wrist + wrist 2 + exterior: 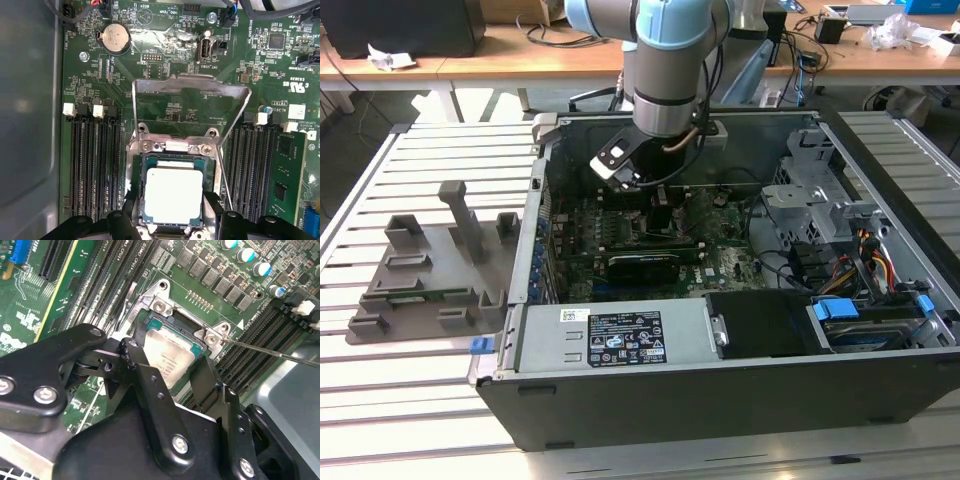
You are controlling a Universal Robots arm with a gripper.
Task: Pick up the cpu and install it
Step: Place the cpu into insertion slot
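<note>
The cpu (172, 190), a silvery square plate with a thin green rim, lies flat inside the dark socket frame (216, 172) on the motherboard. It shows in the second wrist view too, as the cpu (172, 352). My gripper (171, 207) straddles it, one black finger by each of two opposite edges; in the second wrist view the gripper (170, 367) looks open over the chip. The socket's metal bracket (192, 87) stands swung up and open beyond it. In the exterior view the gripper (658, 215) reaches down into the open computer case (720, 400).
Rows of memory slots (95, 165) flank the socket on both sides. A thin metal lever (270, 350) sticks out beside the socket. A drive cage and cable bundle (840, 250) fill the case at the exterior view's right. A grey parts fixture (430, 270) lies on the slatted table outside the case.
</note>
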